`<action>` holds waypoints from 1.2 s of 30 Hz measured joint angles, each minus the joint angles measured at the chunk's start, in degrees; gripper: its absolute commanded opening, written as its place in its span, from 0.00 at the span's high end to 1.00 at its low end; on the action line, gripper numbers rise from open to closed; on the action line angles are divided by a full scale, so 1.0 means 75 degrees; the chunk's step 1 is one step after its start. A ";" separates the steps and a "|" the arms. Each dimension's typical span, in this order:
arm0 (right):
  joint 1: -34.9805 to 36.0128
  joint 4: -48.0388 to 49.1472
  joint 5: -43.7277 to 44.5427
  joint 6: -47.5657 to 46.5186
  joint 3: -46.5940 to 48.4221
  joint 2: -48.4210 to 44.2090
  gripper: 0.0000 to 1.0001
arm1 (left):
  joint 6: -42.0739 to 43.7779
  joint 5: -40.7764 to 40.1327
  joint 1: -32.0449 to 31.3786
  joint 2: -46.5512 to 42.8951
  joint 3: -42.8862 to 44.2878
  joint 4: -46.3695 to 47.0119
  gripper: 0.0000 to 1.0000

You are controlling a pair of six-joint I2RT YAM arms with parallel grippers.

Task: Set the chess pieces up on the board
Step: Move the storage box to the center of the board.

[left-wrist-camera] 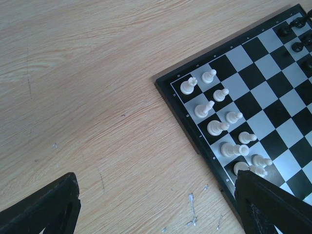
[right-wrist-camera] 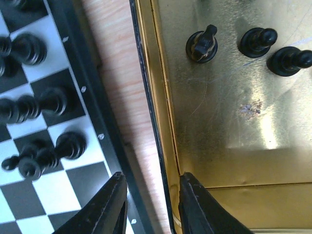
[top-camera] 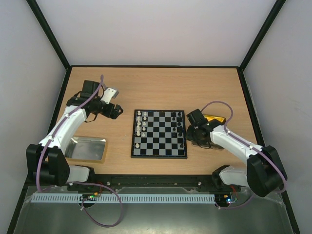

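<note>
Gold rectangular metal tray (right-wrist-camera: 234,146): three black chess pieces (right-wrist-camera: 202,45) inside. Black-and-white checked chessboard (right-wrist-camera: 95,126), left: more black figurines (right-wrist-camera: 29,48) on edge squares. Right gripper (right-wrist-camera: 152,180): fingers apart over tray rim.

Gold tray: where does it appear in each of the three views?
Top external: the gold tray lies just right of the board, partly under the right arm.
Left wrist: not in view.
Right wrist: it fills the right side.
Shared landmark: the board, in all three views.

I count one board (top-camera: 159,155), one silver tray (top-camera: 87,148), one gold tray (right-wrist-camera: 219,151) — and three black pieces (right-wrist-camera: 257,41) standing in it.
</note>
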 measured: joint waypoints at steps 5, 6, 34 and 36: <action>0.0519 -0.0003 -0.0015 0.0323 -0.0187 -0.0152 0.71 | -0.0003 -0.0067 0.0000 0.0000 0.0000 -0.0003 0.13; 0.0571 -0.0003 -0.0032 0.0361 -0.0230 -0.0181 0.71 | -0.0003 -0.0073 0.0000 0.0000 0.0000 -0.0003 0.13; 0.0705 -0.1591 0.1480 0.0370 0.1883 -0.0761 0.70 | 0.0105 -0.0189 0.0000 0.0143 0.0038 -0.0023 0.13; 0.0452 -0.1600 0.1483 0.0213 0.1915 -0.0705 0.73 | 0.0117 -0.0189 0.0000 0.0143 0.0038 -0.0017 0.13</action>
